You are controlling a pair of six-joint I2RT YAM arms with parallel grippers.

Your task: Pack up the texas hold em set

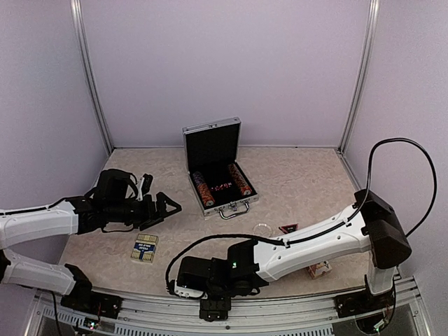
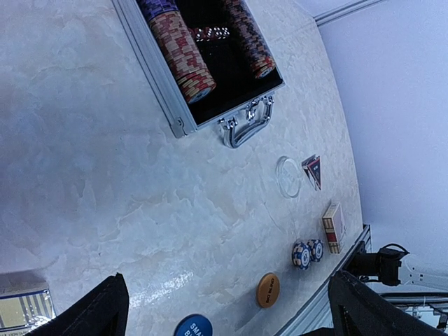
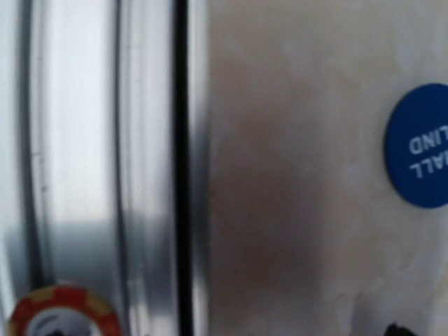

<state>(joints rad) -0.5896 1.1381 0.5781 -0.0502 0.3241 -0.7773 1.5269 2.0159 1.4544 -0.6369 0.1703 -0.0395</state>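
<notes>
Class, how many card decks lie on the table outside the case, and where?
2. The left deck lies front-left, near the left gripper; the right deck sits by the right front edge, beside two striped chips. The right arm may hide more.

The left arm [image 1: 38, 222] and right arm [image 1: 315, 245] wear smooth white shells between boxy black joint housings. A thin black cable [image 1: 413, 150] arcs from the right arm's elbow block; a tiny green light [image 1: 236, 264] shows near its wrist.
</notes>
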